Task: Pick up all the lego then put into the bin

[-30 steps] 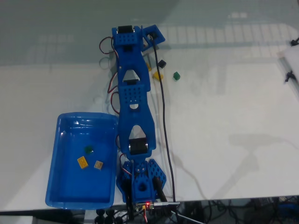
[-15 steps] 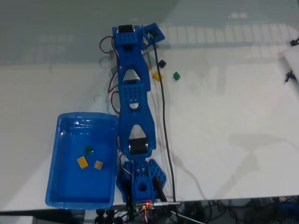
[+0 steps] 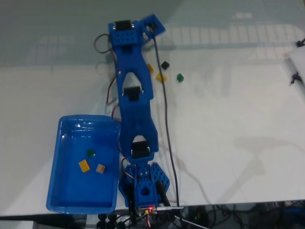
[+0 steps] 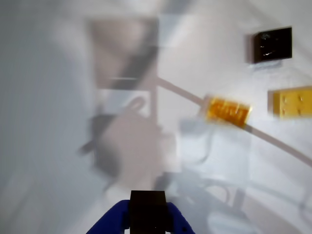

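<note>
In the wrist view my gripper (image 4: 148, 217) enters from the bottom edge, its blue fingers (image 4: 109, 225) shut around a small black lego (image 4: 148, 202). Past it on the white table lie another black lego (image 4: 272, 45), a yellow one (image 4: 292, 102) and an orange one (image 4: 228, 110). The fixed view shows the blue arm (image 3: 136, 105) stretched to the far side of the table, with the black (image 3: 165, 65), yellow (image 3: 161, 77) and dark green (image 3: 179, 77) lego just right of it. The blue bin (image 3: 64, 143) at the lower left holds a green, a yellow and a tan brick.
A black cable (image 3: 167, 133) runs along the arm's right side down to the base (image 3: 143, 188) at the table's front edge. A long stretch of bare white table lies to the right of the arm. An object sits at the far right edge (image 3: 296, 71).
The arm's wrist end has shifted up and slightly left in the fixed view, and the arm's links have changed pose. The bricks on the table and in the bin have not moved.
</note>
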You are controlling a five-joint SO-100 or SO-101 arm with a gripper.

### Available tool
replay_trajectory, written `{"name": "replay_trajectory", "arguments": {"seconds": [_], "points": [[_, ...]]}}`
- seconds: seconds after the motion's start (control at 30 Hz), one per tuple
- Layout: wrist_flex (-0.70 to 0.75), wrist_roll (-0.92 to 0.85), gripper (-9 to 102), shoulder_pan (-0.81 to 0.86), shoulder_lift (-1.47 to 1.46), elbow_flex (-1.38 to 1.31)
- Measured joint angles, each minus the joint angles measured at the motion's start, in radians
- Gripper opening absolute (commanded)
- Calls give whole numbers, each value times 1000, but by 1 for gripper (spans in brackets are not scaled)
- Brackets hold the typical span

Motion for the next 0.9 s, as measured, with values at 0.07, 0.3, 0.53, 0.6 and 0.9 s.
{"name": "replay_trajectory", "arguments": {"seconds": [0.07,0.3,0.53,0.6,0.9], "points": [[40,-41,0,-67,198,75],[167,-184,0,-457,790,391],[302,-296,0,-890,1049,721],[308,-318,1,-971,1089,811],[316,-339,20,-1052,1152,902]]}}
